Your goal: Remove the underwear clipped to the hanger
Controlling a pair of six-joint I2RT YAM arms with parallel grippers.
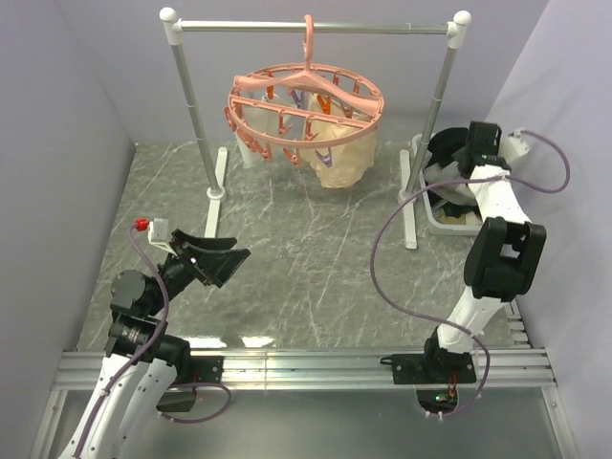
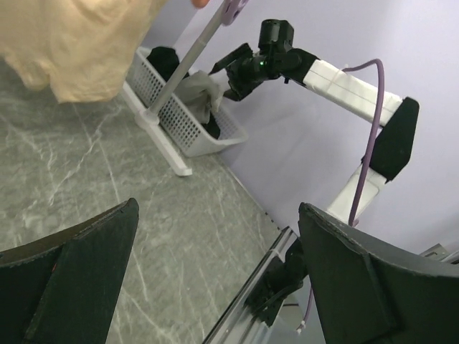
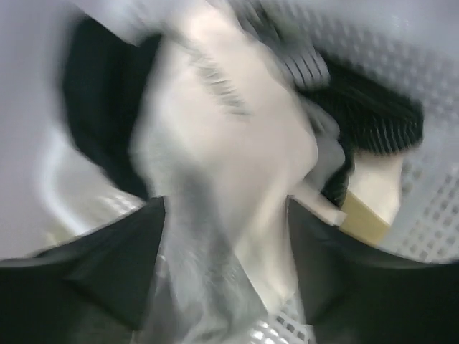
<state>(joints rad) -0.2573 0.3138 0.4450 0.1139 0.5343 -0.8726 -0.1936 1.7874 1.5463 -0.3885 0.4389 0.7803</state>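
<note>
The salmon-pink hanger [image 1: 306, 100] hangs by its hook from the silver rail. A cream-beige underwear [image 1: 344, 158] and a paler piece [image 1: 251, 143] hang from its clips; the cream piece [image 2: 72, 43] fills the left wrist view's top left. My right gripper [image 1: 448, 167] hovers over the white basket [image 1: 435, 222]. In the right wrist view its jaws stand apart [image 3: 226, 236] with a blurred pale grey-cream underwear [image 3: 222, 158] loose between them, above black garments [image 3: 100, 107]. My left gripper [image 1: 215, 260] is open and holds nothing [image 2: 222, 279], high over the table's left side.
The silver rail [image 1: 316, 28] with white caps stands on two posts with white feet [image 1: 215, 182] [image 1: 411, 222]. The basket [image 2: 186, 122] sits by the right wall behind the right post. A metal frame [image 1: 306, 363] runs along the near edge.
</note>
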